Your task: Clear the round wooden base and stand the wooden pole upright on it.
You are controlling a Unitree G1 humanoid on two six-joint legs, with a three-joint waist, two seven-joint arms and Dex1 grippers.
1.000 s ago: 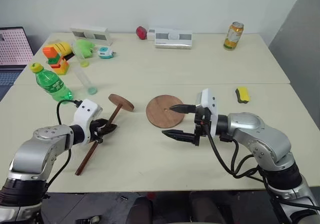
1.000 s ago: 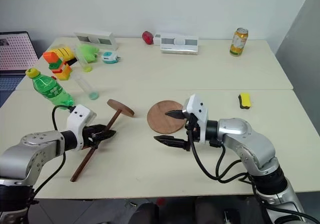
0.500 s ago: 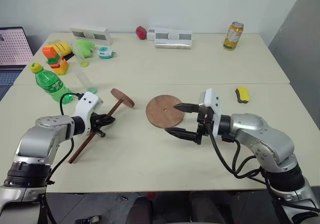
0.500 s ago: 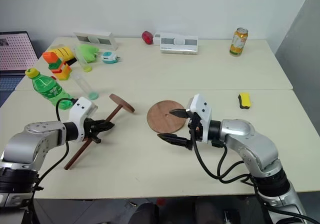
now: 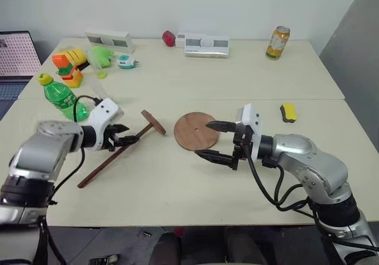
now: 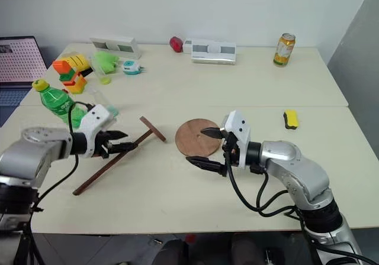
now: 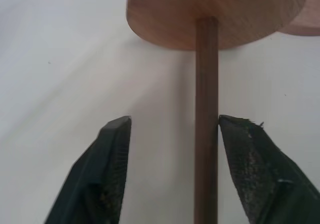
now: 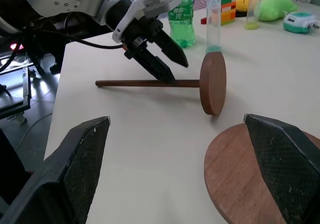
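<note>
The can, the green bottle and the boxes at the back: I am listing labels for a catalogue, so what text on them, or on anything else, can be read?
None can be read.
Can: printing too small.
Green bottle: label blurred.
White boxes: no legible marking.
Laptop screen: a dot pattern, no words.

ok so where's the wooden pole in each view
Left eye: wooden pole left of centre.
Right eye: same place.
Left wrist: upright between the left gripper fingers.
Right wrist: lying across the middle.
Shared landmark: round wooden base beside its disc end.
</note>
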